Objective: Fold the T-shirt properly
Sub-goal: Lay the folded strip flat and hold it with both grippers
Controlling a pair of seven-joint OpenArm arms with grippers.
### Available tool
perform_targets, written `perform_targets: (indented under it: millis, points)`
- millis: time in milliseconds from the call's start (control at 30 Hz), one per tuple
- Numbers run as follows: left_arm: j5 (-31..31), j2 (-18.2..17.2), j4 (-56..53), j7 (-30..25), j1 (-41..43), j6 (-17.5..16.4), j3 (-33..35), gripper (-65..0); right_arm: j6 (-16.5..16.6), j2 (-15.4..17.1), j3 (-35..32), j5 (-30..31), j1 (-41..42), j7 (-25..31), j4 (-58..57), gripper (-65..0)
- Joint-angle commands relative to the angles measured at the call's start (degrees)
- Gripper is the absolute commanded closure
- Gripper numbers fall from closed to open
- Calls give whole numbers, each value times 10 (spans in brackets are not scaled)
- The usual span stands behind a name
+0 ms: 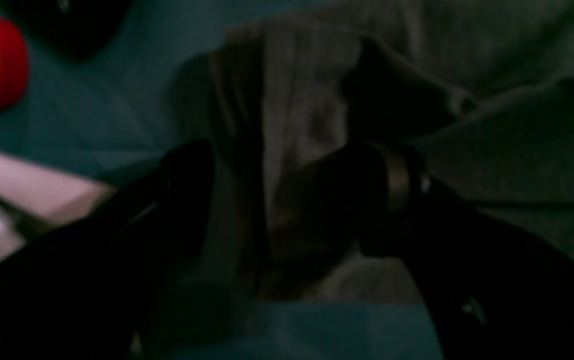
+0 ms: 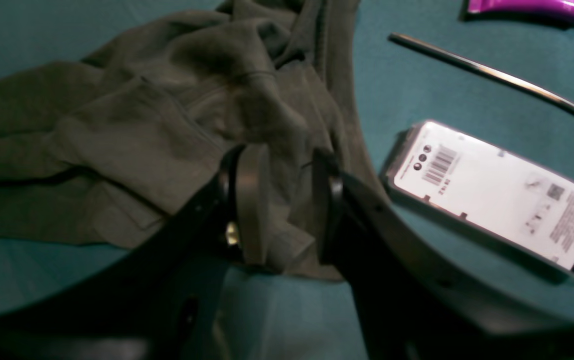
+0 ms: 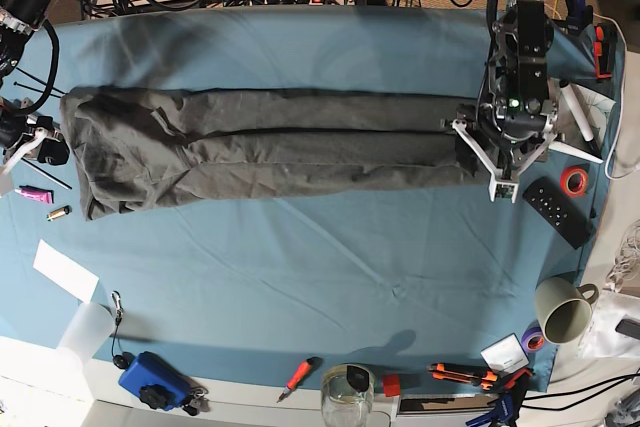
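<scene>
The dark grey T-shirt (image 3: 270, 147) lies pulled out into a long, narrow band across the blue tablecloth (image 3: 300, 277). At the band's right end in the base view, my left gripper (image 3: 507, 162) stands over it. The left wrist view shows this gripper (image 1: 276, 180) open, its dark fingers (image 1: 367, 195) wide apart, with a ridge of shirt cloth (image 1: 307, 100) loose between them. At the band's other end, my right gripper (image 2: 289, 200) is part open high above a bunched edge of the T-shirt (image 2: 141, 125), and no cloth fills the gap between its pads (image 2: 251, 200).
By the right gripper lie a white barcoded package (image 2: 497, 197), a bent hex key (image 2: 507, 82) and a purple tube (image 2: 527, 6). Near the left gripper are a red tape roll (image 3: 573, 182), a black remote (image 3: 558, 212) and a mug (image 3: 562, 312). Tools line the front edge.
</scene>
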Motion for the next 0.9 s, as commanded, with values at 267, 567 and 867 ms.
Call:
perform_targets:
  millis: [267,567,867]
  points:
    - [-14,12,-28,8,-2,-4,-2,-408,0,17,4,10,8,10,10,-157]
    - [-14,15,-28,50,-2,-3,-1,-67,0,17,4,10,8,10,10,-157]
    - [-1,12,-7,70,-3,-3,-1,0,0,17,4,10,8,10,10,-157]
